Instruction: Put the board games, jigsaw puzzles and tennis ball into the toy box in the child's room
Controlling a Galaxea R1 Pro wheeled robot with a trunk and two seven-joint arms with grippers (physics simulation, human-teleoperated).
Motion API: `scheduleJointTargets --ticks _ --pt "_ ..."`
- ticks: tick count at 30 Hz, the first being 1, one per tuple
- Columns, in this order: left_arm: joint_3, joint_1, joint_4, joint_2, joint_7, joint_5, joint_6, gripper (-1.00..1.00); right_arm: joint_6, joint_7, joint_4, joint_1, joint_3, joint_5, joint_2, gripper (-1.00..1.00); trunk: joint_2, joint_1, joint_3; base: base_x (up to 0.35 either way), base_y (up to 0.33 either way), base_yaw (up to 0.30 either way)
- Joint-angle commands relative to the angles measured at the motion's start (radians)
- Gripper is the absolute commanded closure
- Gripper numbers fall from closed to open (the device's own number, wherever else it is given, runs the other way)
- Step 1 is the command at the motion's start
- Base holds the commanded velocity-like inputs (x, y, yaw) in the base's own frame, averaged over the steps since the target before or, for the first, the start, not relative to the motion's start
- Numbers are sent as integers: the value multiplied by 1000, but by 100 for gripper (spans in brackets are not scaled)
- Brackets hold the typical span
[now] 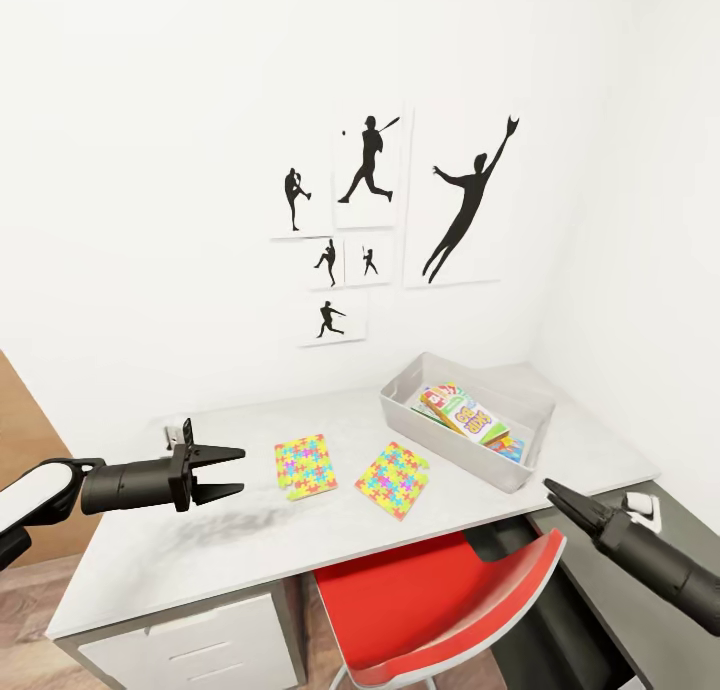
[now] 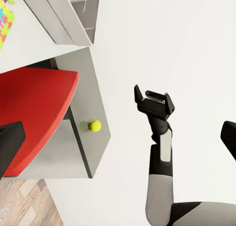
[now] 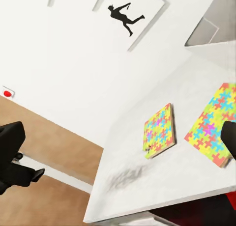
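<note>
Red chair (image 1: 430,610) sits closest, tucked under the table (image 1: 250,550). On the tabletop I see the toy box (image 1: 520,470) holding board games (image 1: 462,413), then two jigsaw puzzles (image 1: 305,465) flat beside it, apart. Tennis ball (image 2: 94,125) lies on the grey surface beside the chair. Left gripper (image 1: 232,473) spread wide over the table; right gripper (image 1: 552,488) is spread wide too, empty.

I see two jigsaw puzzles (image 1: 305,465) patterned yellow, green, pink, blue on the pale grey table (image 1: 250,550); red chair (image 1: 430,595); yellow-green tennis ball (image 2: 95,126).
</note>
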Motion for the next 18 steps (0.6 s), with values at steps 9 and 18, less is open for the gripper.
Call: scheduleJointTargets --ticks 9,18 --pt "-5 -2 0 0 -8 -4 0 -100 13 -163 -3 -28 81 2 2 -100 -2 1 -2 0 0 0" --pt "-4 -2 -2 0 -9 -4 -2 -100 15 -225 -3 -41 122 -2 2 -100 -2 1 -2 0 66 0"
